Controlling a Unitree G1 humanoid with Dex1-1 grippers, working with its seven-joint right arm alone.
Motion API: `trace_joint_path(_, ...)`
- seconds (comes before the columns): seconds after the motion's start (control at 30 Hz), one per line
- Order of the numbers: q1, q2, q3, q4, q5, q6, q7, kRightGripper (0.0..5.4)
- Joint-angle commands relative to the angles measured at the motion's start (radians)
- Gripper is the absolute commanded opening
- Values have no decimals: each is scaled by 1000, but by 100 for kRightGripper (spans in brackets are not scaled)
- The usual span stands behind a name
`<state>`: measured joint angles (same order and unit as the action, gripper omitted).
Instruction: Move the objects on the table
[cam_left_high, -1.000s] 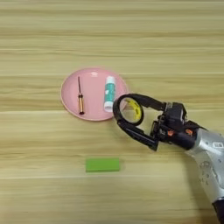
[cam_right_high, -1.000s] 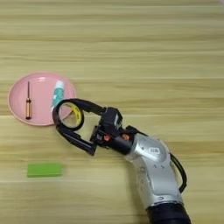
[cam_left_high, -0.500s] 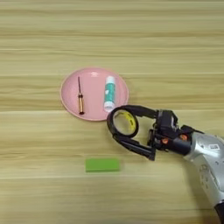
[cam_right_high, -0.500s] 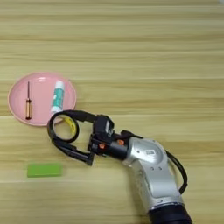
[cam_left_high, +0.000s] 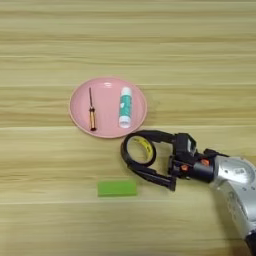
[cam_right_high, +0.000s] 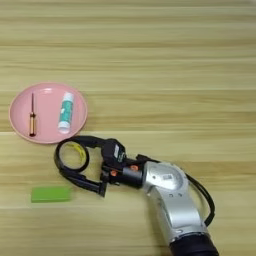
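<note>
On the table (cam_left_high: 200, 60) my right gripper (cam_left_high: 136, 159) reaches left from the silver forearm (cam_right_high: 167, 187). Its two black fingers (cam_left_high: 155, 176) are shut on the black tape ring with yellow inside (cam_left_high: 146, 145), just below the pink round plate (cam_left_high: 106, 100). The plate holds the thin orange-handled screwdriver (cam_left_high: 92, 114) on its left and the white-and-teal tube (cam_left_high: 125, 107) on its right, both lying lengthwise. The flat green block (cam_left_high: 117, 188) lies on the table a little below and left of the ring, apart from the gripper.
The forearm and its cable (cam_right_high: 205, 200) fill the lower right corner of the table. Bare wood stretches across the far quarter and the whole left side.
The gripper has carried the tape ring left and toward the near edge, from beside the plate's right rim to below the plate. Plate, tube, screwdriver and block have stayed put.
</note>
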<state>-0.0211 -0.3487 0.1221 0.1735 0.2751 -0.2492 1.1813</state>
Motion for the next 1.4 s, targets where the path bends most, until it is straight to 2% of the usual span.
trace_joint_path(0.03,-56,-18,-12,-16,-11,-21,-38,402)
trace_joint_path(0.43,-71,-19,4,52,-93,-60,-68,402)
trace_joint_path(1.13,-93,-26,40,137,-190,-118,-130,402)
trace_joint_path(1.4,-97,-27,45,155,-198,-130,-133,402)
